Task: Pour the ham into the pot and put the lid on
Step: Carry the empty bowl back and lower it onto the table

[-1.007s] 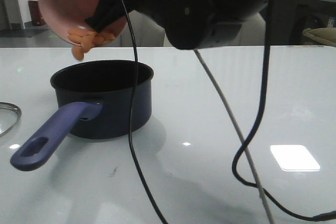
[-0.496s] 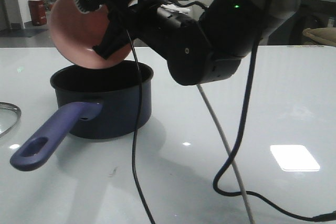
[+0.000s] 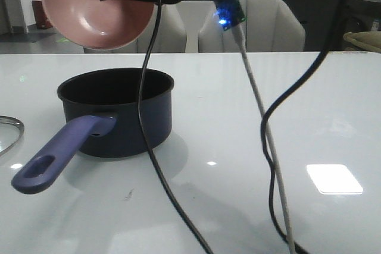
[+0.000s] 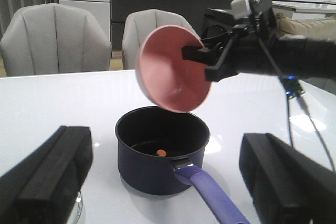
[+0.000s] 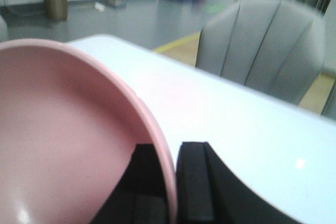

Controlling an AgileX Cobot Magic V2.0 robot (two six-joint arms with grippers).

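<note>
The dark navy pot (image 3: 119,114) stands left of centre with its purple-blue handle (image 3: 59,153) pointing toward me. One orange-pink piece of ham (image 4: 161,152) shows on its floor; the rest of the inside is dark. My right gripper (image 5: 170,182) is shut on the rim of a pink bowl (image 3: 92,13), held tilted and empty above the pot's far left side. In the left wrist view my left gripper (image 4: 167,177) is open, low over the table in front of the pot, holding nothing. Only an edge of the glass lid (image 3: 9,132) shows at the far left.
Black and grey cables (image 3: 268,141) hang from the right arm down onto the white table (image 3: 286,105), right of the pot. Grey chairs (image 4: 55,38) stand behind the table's far edge.
Earlier ham was spilling from the tipped bowl into the pot. The bowl is now empty, has been lifted a little, and its inside faces the front camera.
</note>
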